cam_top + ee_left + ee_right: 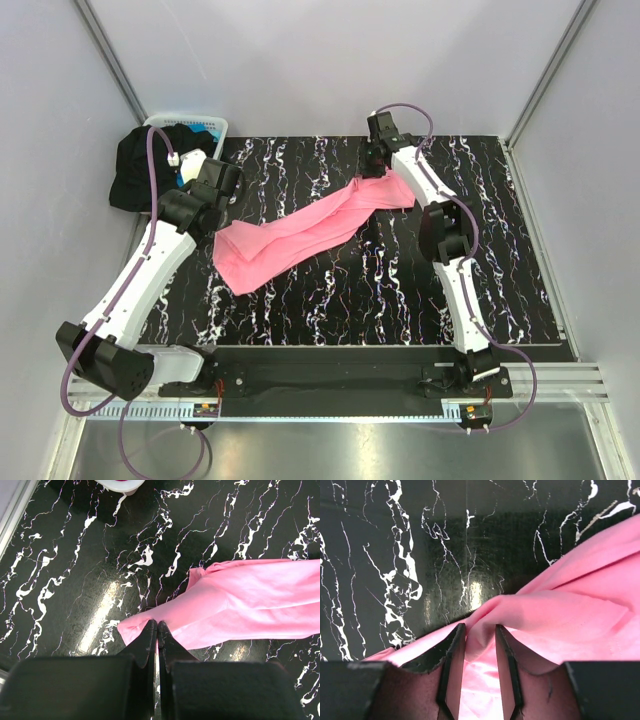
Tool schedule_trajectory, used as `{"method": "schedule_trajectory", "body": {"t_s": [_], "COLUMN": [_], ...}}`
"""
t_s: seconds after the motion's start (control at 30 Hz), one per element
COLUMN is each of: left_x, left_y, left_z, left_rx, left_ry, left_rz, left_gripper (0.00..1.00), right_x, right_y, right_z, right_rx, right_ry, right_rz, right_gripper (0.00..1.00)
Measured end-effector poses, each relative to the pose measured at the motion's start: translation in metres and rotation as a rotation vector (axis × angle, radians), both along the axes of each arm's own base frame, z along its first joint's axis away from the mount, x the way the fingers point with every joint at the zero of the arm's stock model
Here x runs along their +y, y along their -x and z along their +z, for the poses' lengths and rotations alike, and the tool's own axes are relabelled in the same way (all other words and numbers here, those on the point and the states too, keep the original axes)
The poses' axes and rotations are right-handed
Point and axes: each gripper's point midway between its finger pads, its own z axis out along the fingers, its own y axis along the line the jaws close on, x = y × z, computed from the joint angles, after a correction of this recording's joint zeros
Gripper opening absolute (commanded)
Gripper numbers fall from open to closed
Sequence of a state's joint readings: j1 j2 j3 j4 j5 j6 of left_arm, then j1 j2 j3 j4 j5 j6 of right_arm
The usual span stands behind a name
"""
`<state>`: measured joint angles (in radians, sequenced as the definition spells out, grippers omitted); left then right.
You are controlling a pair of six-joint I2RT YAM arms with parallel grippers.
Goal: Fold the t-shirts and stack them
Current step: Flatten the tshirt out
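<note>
The bright pink t-shirt (300, 235) lies bunched in a long diagonal band across the black marbled table (400, 295). My left gripper (222, 226) is shut and empty, high above its left end; in the left wrist view the closed gripper (157, 624) hangs over the pink t-shirt. My right gripper (385, 172) is at the shirt's far right end. In the right wrist view that gripper (480, 626) has its jaws apart, with a loose fold of the pink t-shirt (570, 615) lying between them. A black t-shirt (140, 170) hangs over the basket at the back left.
A white slotted basket (215, 125) stands at the table's back left corner, with a bit of blue cloth (203, 131) inside it. Grey walls close in the table on three sides. A metal rail with both arm bases runs along the near edge (330, 385).
</note>
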<state>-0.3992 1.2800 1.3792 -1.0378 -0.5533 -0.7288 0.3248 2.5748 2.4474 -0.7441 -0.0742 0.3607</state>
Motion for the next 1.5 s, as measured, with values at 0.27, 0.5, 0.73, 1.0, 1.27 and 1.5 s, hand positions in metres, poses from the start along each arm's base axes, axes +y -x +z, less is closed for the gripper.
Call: {"method": "schedule_trajectory", "body": {"t_s": [0.27, 0.5, 0.73, 1.0, 1.27, 1.5], "left_x": [0.000, 0.000, 0.000, 0.000, 0.000, 0.000], "left_y": [0.000, 0.000, 0.000, 0.000, 0.000, 0.000], "left_z": [0.000, 0.000, 0.000, 0.000, 0.000, 0.000], "left_rx": [0.000, 0.000, 0.000, -0.001, 0.000, 0.000], "left_ry": [0.001, 0.001, 0.001, 0.001, 0.001, 0.001], "left_rz": [0.001, 0.001, 0.001, 0.001, 0.001, 0.001], "left_gripper": [0.00, 0.00, 0.00, 0.00, 0.00, 0.00], "right_x": [-0.007, -0.018, -0.023, -0.023, -0.036, -0.039], "right_y": [0.000, 0.014, 0.021, 0.017, 0.029, 0.036], "right_z": [-0.004, -0.007, 0.018, 0.041, 0.022, 0.014], "right_rx": [0.001, 0.019, -0.060, -0.132, -0.077, -0.043], "right_ry": [0.031, 0.068, 0.054, 0.034, 0.075, 0.084], "right_rz": [-0.019, -0.032, -0.032, -0.046, -0.102, -0.106], "right_gripper": [0.36, 0.34, 0.34, 0.33, 0.12, 0.08]}}
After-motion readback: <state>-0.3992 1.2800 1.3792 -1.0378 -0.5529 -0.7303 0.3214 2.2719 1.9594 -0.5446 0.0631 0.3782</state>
